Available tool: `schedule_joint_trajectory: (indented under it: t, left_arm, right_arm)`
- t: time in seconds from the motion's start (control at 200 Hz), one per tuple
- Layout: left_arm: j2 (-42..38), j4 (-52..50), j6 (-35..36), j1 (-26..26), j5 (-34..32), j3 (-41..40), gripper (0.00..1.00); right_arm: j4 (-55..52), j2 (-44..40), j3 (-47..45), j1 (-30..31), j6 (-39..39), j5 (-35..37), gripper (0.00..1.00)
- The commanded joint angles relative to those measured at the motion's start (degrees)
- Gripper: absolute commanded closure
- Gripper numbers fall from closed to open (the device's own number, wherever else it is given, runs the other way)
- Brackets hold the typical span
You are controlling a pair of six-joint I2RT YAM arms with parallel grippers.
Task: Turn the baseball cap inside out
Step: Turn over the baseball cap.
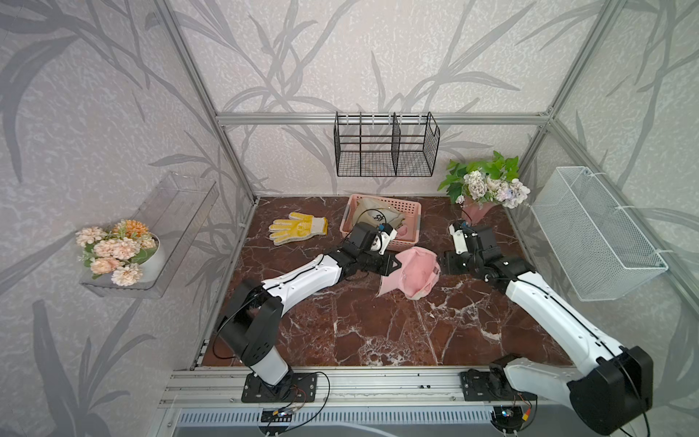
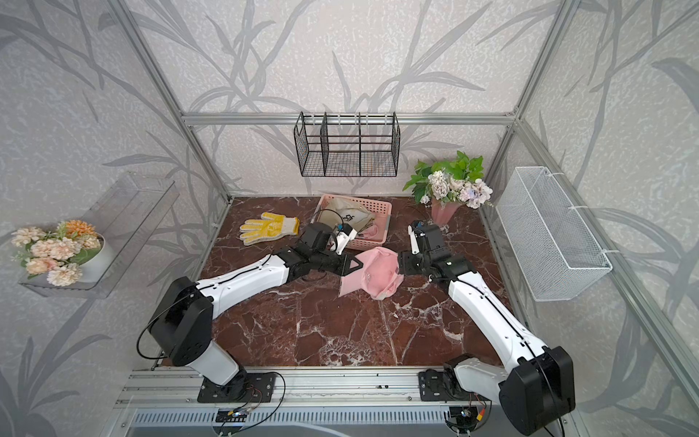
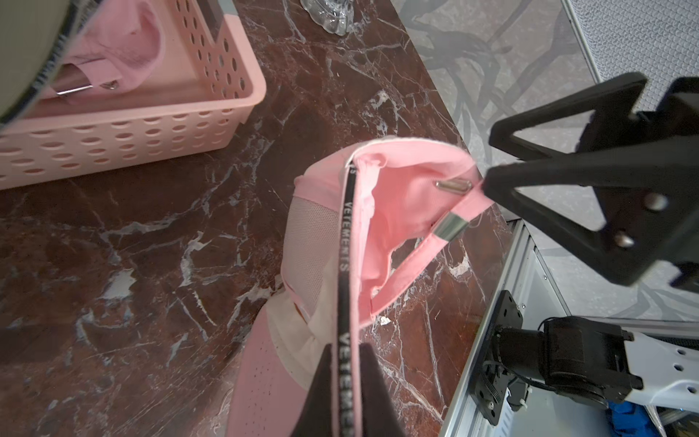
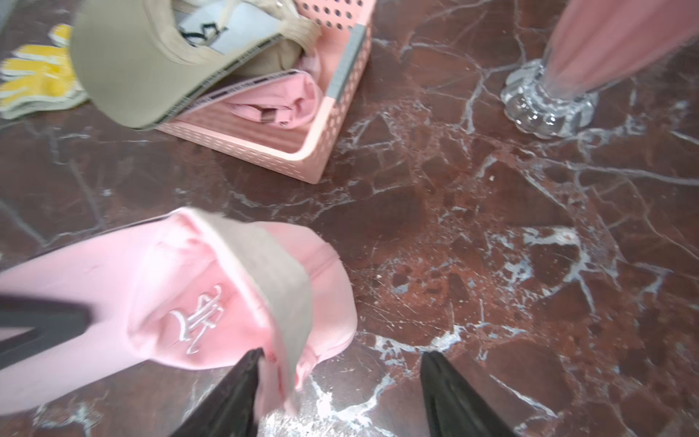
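Observation:
The pink baseball cap [image 1: 410, 272] [image 2: 372, 272] is held crumpled above mid-table between both arms. My left gripper [image 1: 397, 265] [image 3: 348, 397] is shut on its rim, pinching the black lettered sweatband. The cap's opening faces the left wrist view, where the mesh lining [image 3: 314, 242] and back strap buckle [image 3: 450, 227] show. My right gripper [image 1: 440, 265] [image 4: 342, 355] stands open at the back of the cap. One of its fingers [image 4: 246, 378] touches the cap's edge, and nothing lies between the jaws. The embroidered crown [image 4: 151, 295] shows in the right wrist view.
Behind the cap, a pink basket [image 1: 416, 223] holds a beige cap and a pink one. A yellow glove [image 1: 299, 227] lies at the back left. A flower vase [image 1: 476, 212] stands at the back right. A black wire rack [image 1: 386, 145] hangs on the back wall.

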Motion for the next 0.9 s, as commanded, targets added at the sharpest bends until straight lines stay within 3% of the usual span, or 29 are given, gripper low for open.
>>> schedule_joint_trajectory:
  t: [0.0, 0.15, 0.27, 0.44, 0.55, 0.8, 0.895]
  left_arm:
    - [1.00, -2.18, 0.62, 0.69, -5.52, 0.31, 1.00]
    - [1.54, -2.23, 0.49, 0.62, -5.81, 0.58, 1.00]
    - [1.56, -2.35, 0.37, 0.65, -6.39, 0.76, 1.00]
    - [2.21, -3.49, 0.49, 0.68, -7.30, 0.87, 1.00]
    - [3.05, -5.39, 0.45, 0.64, -8.79, 1.50, 1.00]
    - [4.42, -7.10, 0.31, 0.70, -8.71, 2.35, 1.00]
    - [4.61, -7.37, 0.14, 0.75, -9.12, 2.17, 1.00]
  right_arm:
    - [-0.31, -0.87, 0.35, 0.19, -0.95, -9.00, 0.31]
    - [1.76, 1.44, 0.06, 3.45, -1.37, -20.19, 0.32]
    - [3.66, 5.93, 0.43, 8.24, -0.01, -20.78, 0.37]
    - [9.14, 12.36, -0.20, 10.83, 7.20, -11.57, 0.49]
    - [10.78, 16.28, 0.29, 10.85, 10.53, -4.85, 0.52]
    - [4.30, 22.12, 3.92, 11.11, 12.89, 9.27, 0.50]
    - [3.90, 24.13, 4.69, 11.05, 13.09, 11.55, 0.49]
